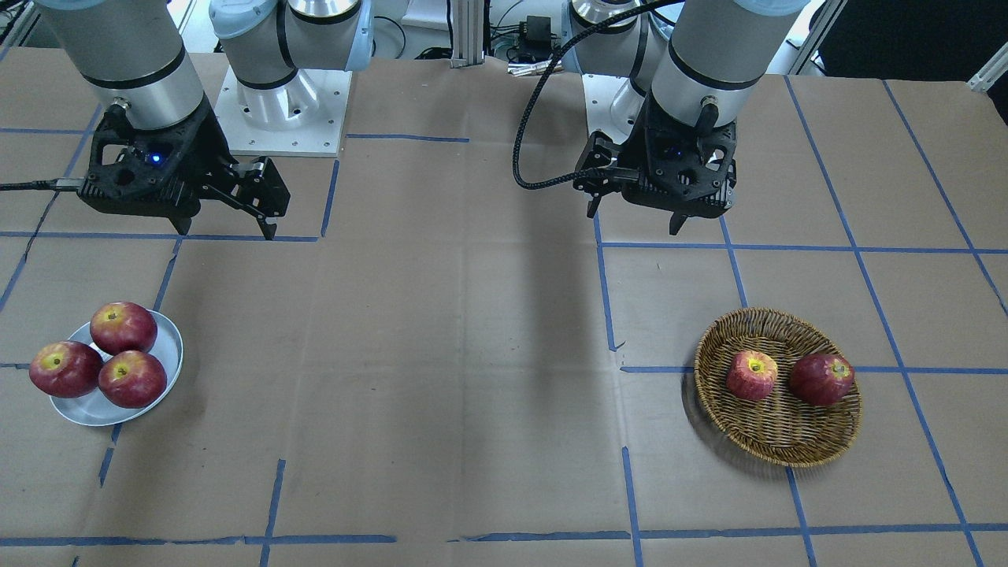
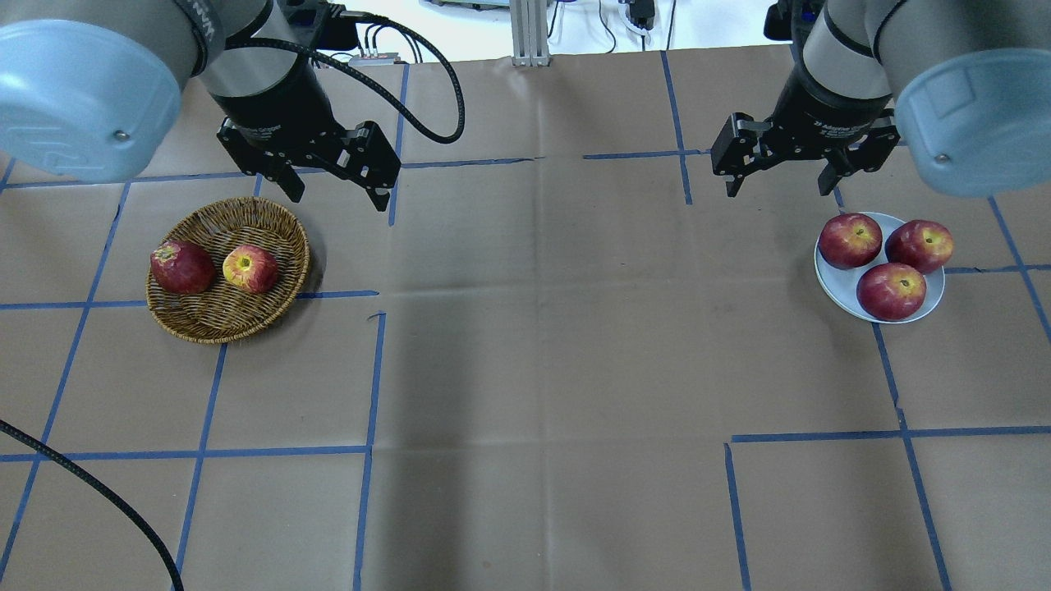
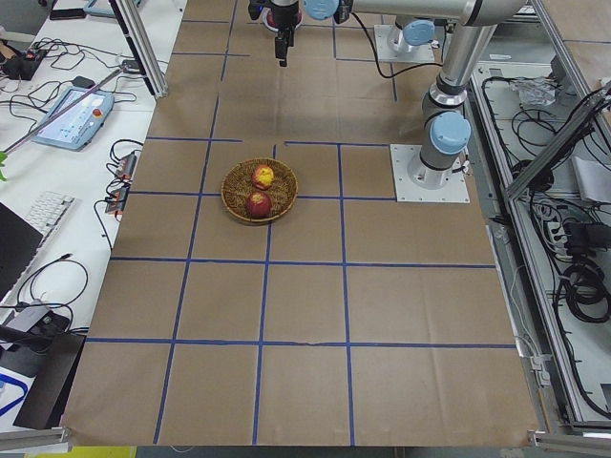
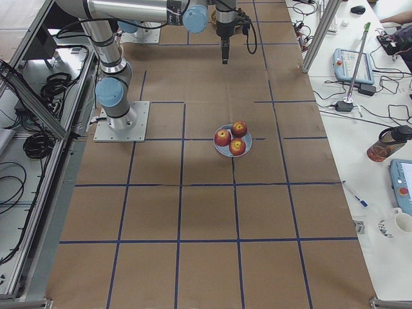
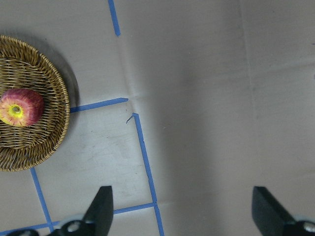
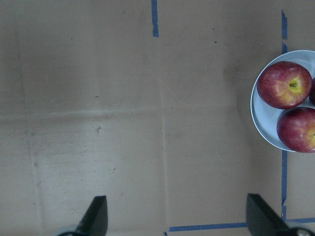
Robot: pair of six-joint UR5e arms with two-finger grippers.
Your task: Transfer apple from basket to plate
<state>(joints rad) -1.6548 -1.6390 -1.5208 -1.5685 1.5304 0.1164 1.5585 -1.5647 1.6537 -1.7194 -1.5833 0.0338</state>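
Note:
The pinkish-red apple with a yellow-green stem hollow lies in the brown wicker basket, next to a darker red apple. It also shows in the left wrist view and the front view. The pale grey-blue plate holds three dark red apples. My left gripper is open and empty, hovering just beyond the basket. My right gripper is open and empty, hovering beside the plate's far edge.
The table is covered in brown paper with a blue tape grid. A black cable crosses the near left corner. The arm bases stand at the robot's side of the table. Wide bare paper lies between basket and plate.

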